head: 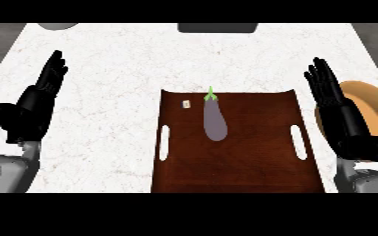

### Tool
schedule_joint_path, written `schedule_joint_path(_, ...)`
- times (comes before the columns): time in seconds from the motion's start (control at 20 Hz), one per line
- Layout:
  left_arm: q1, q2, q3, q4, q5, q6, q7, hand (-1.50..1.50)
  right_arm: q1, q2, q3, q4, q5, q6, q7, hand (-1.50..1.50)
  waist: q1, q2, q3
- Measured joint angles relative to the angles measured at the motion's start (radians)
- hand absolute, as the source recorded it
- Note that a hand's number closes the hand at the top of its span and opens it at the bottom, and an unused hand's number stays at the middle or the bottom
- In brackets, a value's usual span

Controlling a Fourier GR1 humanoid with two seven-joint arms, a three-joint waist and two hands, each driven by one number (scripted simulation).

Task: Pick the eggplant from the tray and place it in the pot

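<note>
Eggplant (214,121) lies on tray (236,170), unobstructed; both hands' fingers straight, empty.

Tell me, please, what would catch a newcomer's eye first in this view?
The purple eggplant lies lengthwise on the dark wooden tray at the counter's middle, green stem pointing away. The left hand and right hand rest open at either side, with the tan pot partly hidden behind the right one.

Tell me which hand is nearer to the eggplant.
Right, and clearly so. The right hand stands open beyond the tray's right edge; the left hand stands open farther off, left of the eggplant.
</note>
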Motion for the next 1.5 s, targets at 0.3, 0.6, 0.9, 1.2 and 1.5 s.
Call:
schedule_joint_path(0.3, 0.038, -0.137, -0.029, -0.022, 0.011, 0.035, -0.08, 0.0, -0.257, -0.098, -0.05, 0.095, -0.03, 0.115, 0.116, 1.5, 0.031, -0.009, 0.013)
schedule_joint_path(0.6, 0.086, -0.237, -0.067, -0.035, 0.026, 0.052, -0.129, 0.0, -0.315, -0.177, 0.047, 0.188, 0.245, 0.003, 0.326, -1.5, 0.028, -0.011, 0.012)
schedule_joint_path(0.9, 0.136, -0.286, -0.069, -0.03, 0.015, 0.05, -0.174, 0.0, -0.4, -0.076, 0.127, 0.072, 0.334, -0.012, 0.46, -1.5, 0.009, -0.017, 0.016)
schedule_joint_path(1.2, 0.147, -0.293, -0.064, -0.04, 0.011, 0.042, -0.175, 0.0, -0.549, -0.091, 0.198, 0.062, 0.327, 0.167, 0.719, -1.5, 0.013, -0.018, 0.016)
schedule_joint_path(1.5, 0.142, -0.31, -0.076, -0.032, -0.001, 0.045, -0.181, 0.0, -0.658, -0.071, 0.313, 0.146, 0.241, 0.416, 0.948, -1.5, 0.024, -0.016, 0.015)
